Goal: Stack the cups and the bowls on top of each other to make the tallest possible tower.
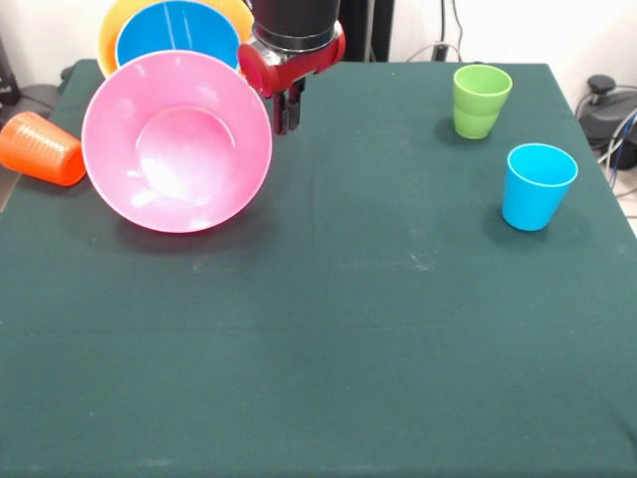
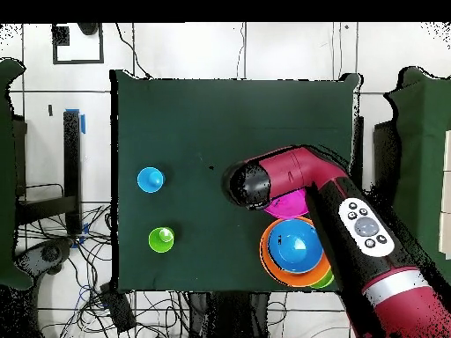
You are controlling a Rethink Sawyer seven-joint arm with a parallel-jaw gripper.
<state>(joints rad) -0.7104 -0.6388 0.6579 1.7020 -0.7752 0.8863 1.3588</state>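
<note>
The large pink bowl (image 1: 177, 141) stands tilted on its edge at the far left, its opening facing the camera. It leans by the large orange bowl (image 1: 111, 35), which has the blue bowl (image 1: 177, 35) nested inside. My gripper (image 1: 287, 112) hangs just right of the pink bowl's rim, its fingers close together and nothing seen between them. The orange cup (image 1: 40, 147) lies on its side at the left edge. The lime green cup (image 1: 481, 100) and light blue cup (image 1: 537, 186) stand upright at the right. In the overhead view my arm (image 2: 291, 176) covers most of the pink bowl (image 2: 286, 208). The other bowls are in view.
The table is covered by a dark green cloth (image 1: 358, 329). In the overhead view the blue bowl (image 2: 293, 246) sits in the orange bowl (image 2: 269, 264), with the blue cup (image 2: 150, 180) and green cup (image 2: 161, 238) far to the left. Cables lie off the table.
</note>
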